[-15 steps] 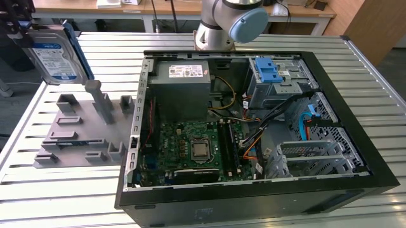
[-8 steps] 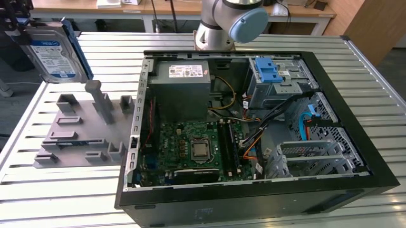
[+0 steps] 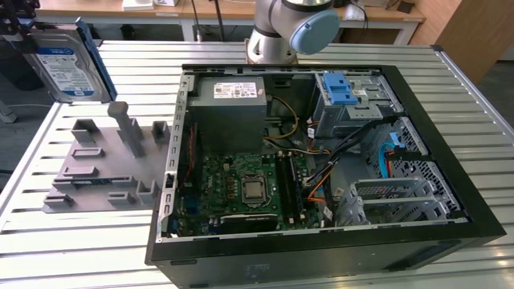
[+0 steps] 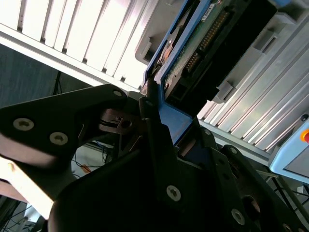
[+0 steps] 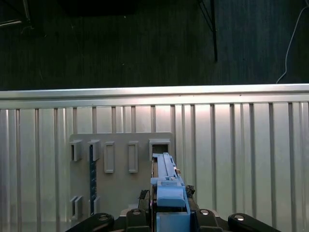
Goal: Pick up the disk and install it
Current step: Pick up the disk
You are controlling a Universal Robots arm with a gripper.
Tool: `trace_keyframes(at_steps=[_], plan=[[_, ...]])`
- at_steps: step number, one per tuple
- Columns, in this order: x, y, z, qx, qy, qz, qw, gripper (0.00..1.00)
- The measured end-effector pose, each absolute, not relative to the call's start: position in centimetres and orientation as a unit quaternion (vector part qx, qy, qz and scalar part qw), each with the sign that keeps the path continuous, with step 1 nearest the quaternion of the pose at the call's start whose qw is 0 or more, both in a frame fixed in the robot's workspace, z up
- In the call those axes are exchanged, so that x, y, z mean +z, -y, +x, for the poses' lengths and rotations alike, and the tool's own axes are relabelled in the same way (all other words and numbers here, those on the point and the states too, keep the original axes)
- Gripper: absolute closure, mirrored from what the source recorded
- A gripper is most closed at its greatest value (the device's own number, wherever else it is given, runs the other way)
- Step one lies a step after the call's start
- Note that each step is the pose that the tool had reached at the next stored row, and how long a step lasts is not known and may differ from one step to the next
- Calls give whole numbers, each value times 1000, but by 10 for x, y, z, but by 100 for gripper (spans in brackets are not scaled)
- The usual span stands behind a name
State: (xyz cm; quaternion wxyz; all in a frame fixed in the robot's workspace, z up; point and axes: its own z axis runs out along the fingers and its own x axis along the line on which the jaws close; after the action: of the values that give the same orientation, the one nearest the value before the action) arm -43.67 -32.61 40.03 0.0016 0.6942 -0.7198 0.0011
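Observation:
The disk [image 3: 66, 59], silver-grey with a white-and-blue label and blue side rails, hangs upright in the air at the exterior view's far left, above the table's back corner. In both wrist views my gripper [image 5: 170, 205] is shut on the disk's blue rail [image 4: 170, 121], with a dark finger on each side of it. In the first wrist view the disk [image 5: 164, 169] is seen edge-on over the grey holder plate [image 5: 120, 164]. The open computer case [image 3: 418, 120] lies to the exterior view's right of the disk.
A grey slotted holder plate [image 3: 96, 162] lies on the slatted metal table [image 3: 80, 241] beside the case. Inside the case are a power-supply box [image 3: 233, 105], a motherboard [image 3: 249, 186] and a drive cage with a blue latch [image 3: 341, 90]. The arm's base [image 3: 277, 33] stands behind the case.

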Motion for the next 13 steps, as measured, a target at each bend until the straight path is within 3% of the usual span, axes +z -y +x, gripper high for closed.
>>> trace_keyframes(at_steps=[13], plan=[[412,326,-437,1,720,694,2,64]])
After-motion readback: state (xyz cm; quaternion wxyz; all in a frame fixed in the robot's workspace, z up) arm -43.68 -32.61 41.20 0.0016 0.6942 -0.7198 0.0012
